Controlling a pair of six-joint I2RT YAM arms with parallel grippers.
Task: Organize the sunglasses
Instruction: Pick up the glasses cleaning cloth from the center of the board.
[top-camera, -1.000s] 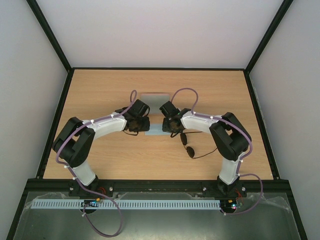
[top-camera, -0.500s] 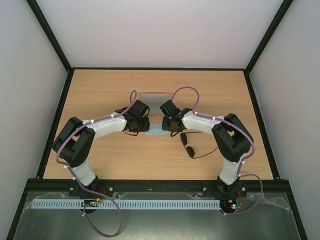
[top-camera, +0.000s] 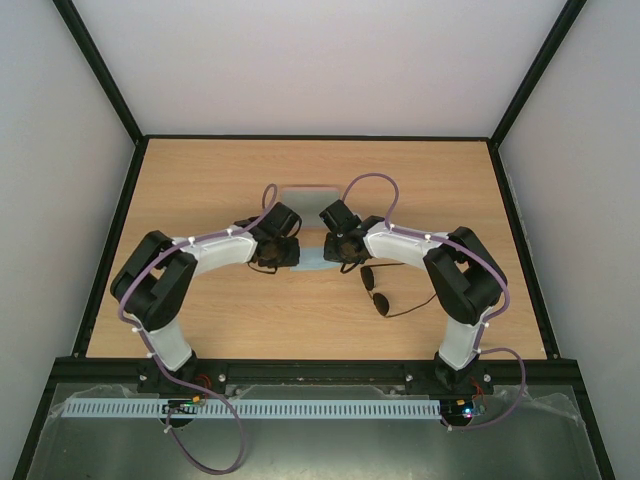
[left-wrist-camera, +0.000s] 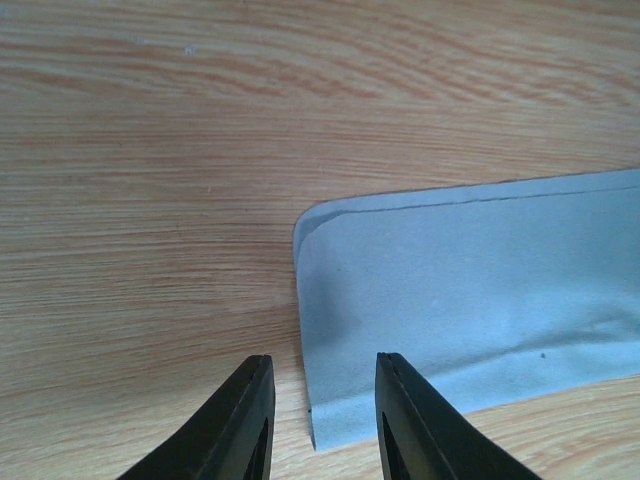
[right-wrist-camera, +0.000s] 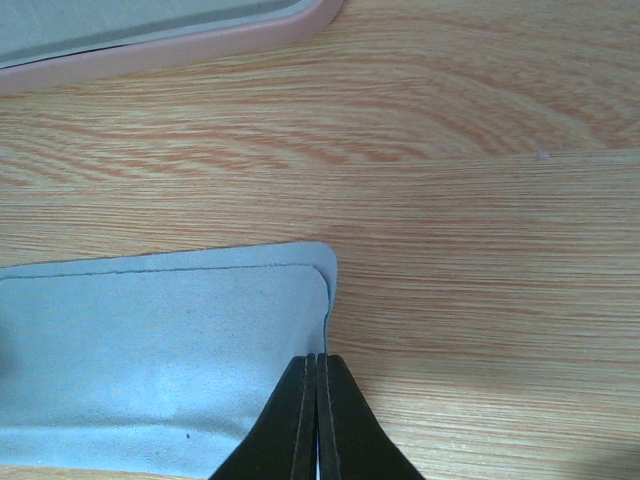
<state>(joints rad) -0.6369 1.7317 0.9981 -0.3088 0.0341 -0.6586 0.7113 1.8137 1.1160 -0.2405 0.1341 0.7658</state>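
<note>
The sunglasses (top-camera: 378, 290) lie on the table to the right of my right gripper, dark lenses down and thin temple arms spread; neither wrist view shows them. A light blue cloth (top-camera: 312, 261) lies folded between the two grippers. My left gripper (left-wrist-camera: 318, 362) is open, its jaws astride the cloth's (left-wrist-camera: 460, 300) left near corner, low over the wood. My right gripper (right-wrist-camera: 317, 358) is shut on the right edge of the cloth (right-wrist-camera: 150, 360). In the top view the left gripper (top-camera: 287, 252) and the right gripper (top-camera: 338, 252) face each other across the cloth.
The pink case (right-wrist-camera: 150, 40) lies open just beyond the cloth, its grey inside up; it also shows in the top view (top-camera: 308, 192) behind the grippers. A black frame rail (top-camera: 320, 137) bounds the wooden table.
</note>
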